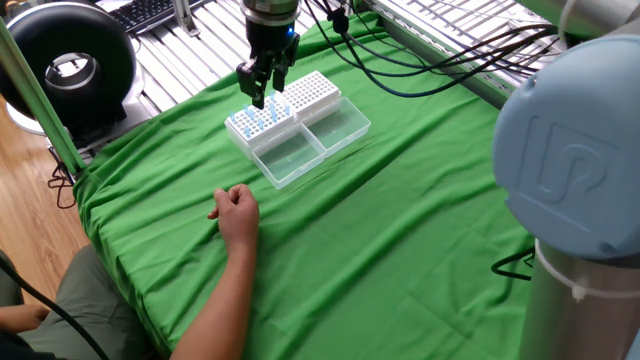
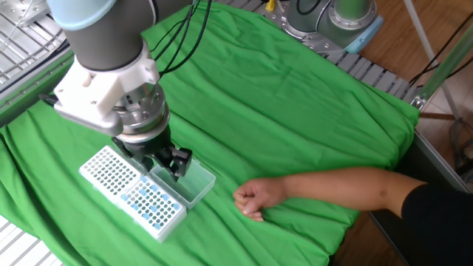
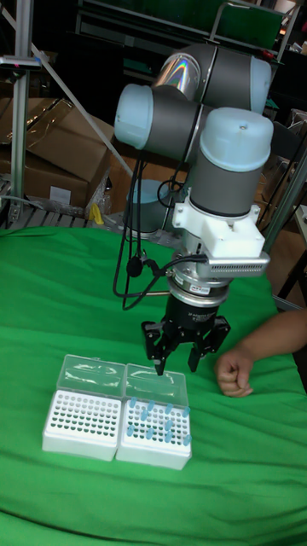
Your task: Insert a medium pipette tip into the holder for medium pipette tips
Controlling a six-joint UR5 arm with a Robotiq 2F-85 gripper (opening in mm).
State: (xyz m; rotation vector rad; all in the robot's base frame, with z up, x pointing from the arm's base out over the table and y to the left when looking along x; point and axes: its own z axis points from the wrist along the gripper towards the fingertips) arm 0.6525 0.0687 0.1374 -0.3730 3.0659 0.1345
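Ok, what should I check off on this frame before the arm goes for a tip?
1. Clear lids on both racks folded open: ok.
2. Gripper above the rack with blue tips, not the holder for medium pipette tips: ok.
3. Jaws apart, ready to close on a tip: ok.
4. Gripper lined up with one single tip: cannot tell.
5. Holder's grid has free holes: ok.
6. Person's hand rests on the green cloth, apart from the racks: ok.
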